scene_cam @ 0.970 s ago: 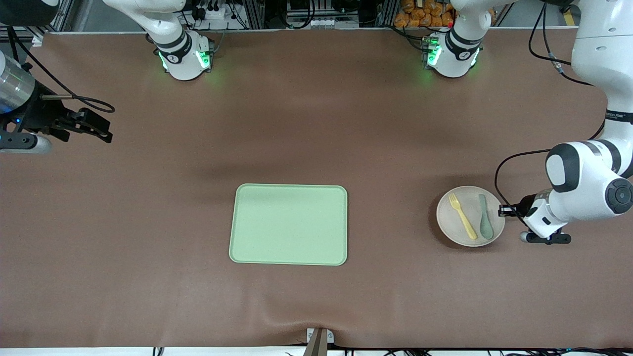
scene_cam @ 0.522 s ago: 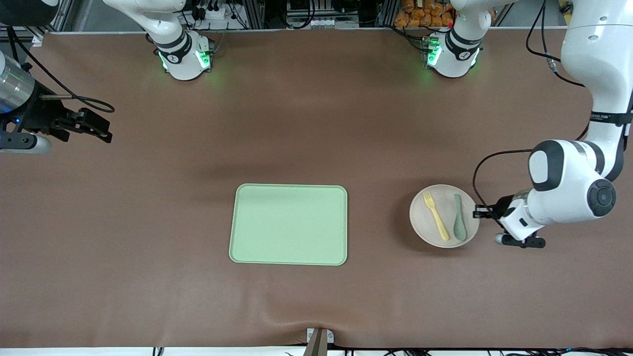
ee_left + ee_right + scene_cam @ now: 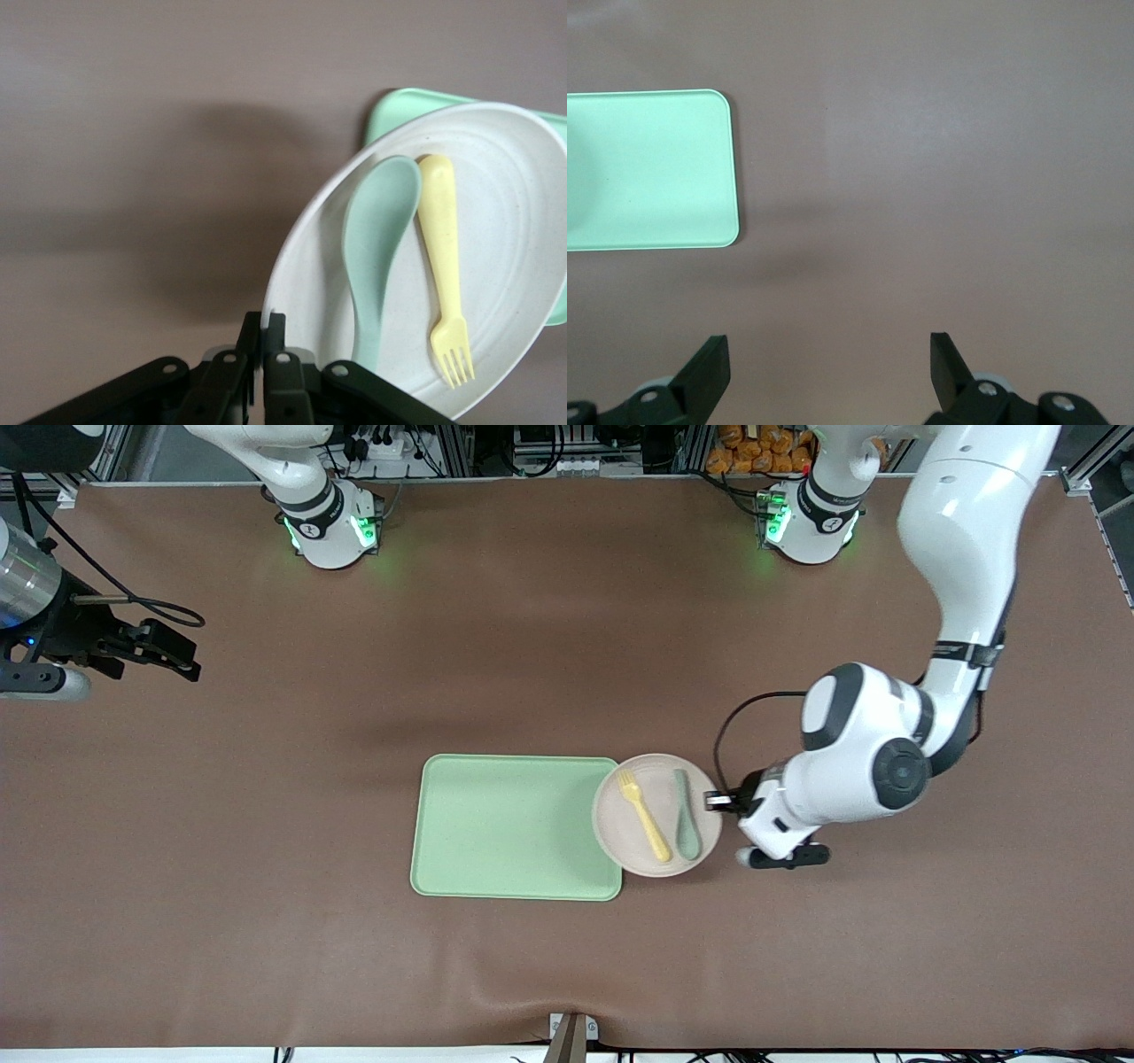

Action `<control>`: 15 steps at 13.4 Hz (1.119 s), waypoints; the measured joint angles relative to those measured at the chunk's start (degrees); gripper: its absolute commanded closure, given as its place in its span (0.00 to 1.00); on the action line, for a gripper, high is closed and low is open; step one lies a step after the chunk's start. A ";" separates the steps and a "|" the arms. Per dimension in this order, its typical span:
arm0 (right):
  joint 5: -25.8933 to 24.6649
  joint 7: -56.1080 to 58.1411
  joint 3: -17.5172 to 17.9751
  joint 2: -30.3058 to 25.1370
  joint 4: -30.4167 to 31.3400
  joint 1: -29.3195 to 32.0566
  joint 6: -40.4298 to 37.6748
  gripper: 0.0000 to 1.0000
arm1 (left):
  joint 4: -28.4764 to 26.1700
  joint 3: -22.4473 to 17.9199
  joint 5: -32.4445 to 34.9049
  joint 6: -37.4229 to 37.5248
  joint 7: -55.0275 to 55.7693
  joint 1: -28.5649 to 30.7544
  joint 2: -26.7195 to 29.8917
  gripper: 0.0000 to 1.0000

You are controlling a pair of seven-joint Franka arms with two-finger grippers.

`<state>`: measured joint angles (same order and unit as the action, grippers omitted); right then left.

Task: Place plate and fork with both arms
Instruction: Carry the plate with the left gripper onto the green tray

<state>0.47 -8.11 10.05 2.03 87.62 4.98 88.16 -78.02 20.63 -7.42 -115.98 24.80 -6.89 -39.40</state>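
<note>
Gripping plate (image 3: 625,841) rim, left pincer (image 3: 714,801) beside it; fork (image 3: 644,816) aboard.

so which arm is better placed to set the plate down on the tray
Left. The left gripper is shut on the plate rim, and the plate already overlaps the tray edge. The right gripper waits open at the right arm's end of the table.

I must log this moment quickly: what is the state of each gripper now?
Left gripper: shut on the rim of the plate, which overlaps the tray edge.
Right gripper: open, holding nothing, waiting above the table.
</note>
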 measured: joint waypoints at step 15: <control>0.02 0.03 -0.53 4.48 0.00 0.66 1.25 0.00 | 4.33 -1.33 -0.09 -19.85 7.70 -13.27 -14.72 1.00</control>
<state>0.49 -8.07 9.52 6.50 87.63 5.63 89.41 -73.69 19.30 -7.51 -135.83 32.51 -20.16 -54.12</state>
